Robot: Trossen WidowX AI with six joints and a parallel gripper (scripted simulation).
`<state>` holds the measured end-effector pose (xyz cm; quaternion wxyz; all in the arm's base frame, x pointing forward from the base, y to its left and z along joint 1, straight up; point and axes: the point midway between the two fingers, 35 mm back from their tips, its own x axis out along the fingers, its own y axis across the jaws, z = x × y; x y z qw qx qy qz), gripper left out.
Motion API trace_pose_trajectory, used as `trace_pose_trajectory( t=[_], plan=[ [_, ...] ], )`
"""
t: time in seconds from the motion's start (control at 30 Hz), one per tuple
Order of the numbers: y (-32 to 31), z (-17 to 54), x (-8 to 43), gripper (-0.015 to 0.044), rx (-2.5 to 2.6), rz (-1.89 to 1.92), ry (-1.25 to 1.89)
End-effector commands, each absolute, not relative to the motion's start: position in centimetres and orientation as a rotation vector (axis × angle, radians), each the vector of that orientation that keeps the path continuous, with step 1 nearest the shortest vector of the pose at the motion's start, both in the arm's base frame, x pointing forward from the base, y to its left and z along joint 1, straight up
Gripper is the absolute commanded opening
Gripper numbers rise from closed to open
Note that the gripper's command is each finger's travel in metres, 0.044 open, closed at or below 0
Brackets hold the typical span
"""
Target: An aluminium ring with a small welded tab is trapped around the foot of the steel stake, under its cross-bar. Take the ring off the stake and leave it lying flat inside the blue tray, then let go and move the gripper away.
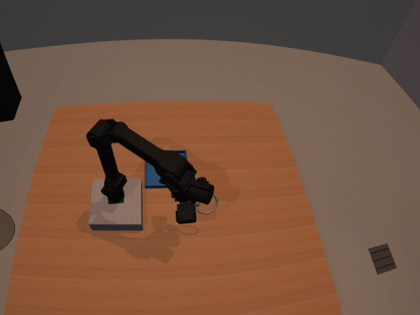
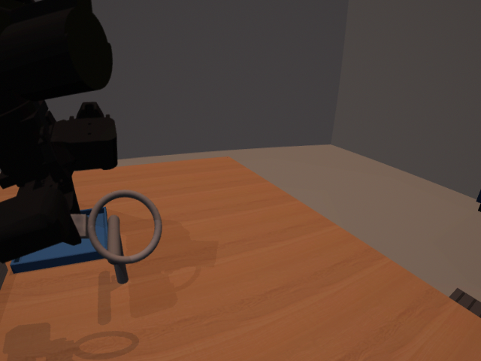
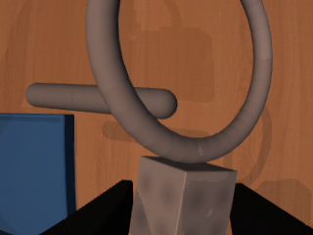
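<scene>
Jaws (image 1: 190, 205) (image 2: 74, 227) gripping one tab (image 2: 79, 225) (image 3: 183, 198) (block-shaped), one ring (image 1: 217, 203) (image 2: 158, 225) (image 3: 262, 59) aloft, one tray (image 1: 155, 186) (image 2: 58, 261) (image 3: 34, 171)

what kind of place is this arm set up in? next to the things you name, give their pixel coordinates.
Looks like a bare indoor test room, perhaps a lab: plain grey walls, a wood-grain table (image 1: 237, 271) (image 2: 271, 241) carrying the arm on a pale block (image 1: 132, 210), and a shallow blue tray (image 1: 155, 186) (image 2: 58, 262) (image 3: 34, 171) as its work target.
</scene>
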<state>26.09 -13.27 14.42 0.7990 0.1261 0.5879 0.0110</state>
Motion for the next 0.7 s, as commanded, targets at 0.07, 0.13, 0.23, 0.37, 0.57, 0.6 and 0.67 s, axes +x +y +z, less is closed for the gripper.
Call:
trace_pose_trajectory(
  t=[0.07, 0.13, 0.23, 0.37, 0.57, 0.6, 0.67],
  plan=[
    [-13.6, 14.6, 27.1, 0.0, 0.271, 0.021, 1.255],
    [-13.7, 14.7, 27.4, 0.0, 0.271, 0.021, 1.254],
    [-13.8, 14.7, 27.9, 0.0, 0.271, 0.021, 1.254],
    [-13.9, 14.7, 28.5, 0.0, 0.271, 0.021, 1.253],
    [-14.1, 14.8, 29.5, 0.0, 0.271, 0.021, 1.253],
    [-14.1, 14.8, 29.7, 0.0, 0.271, 0.021, 1.252],
    [-14.2, 14.8, 30.0, 0.0, 0.27, 0.021, 1.252]
  ],
)
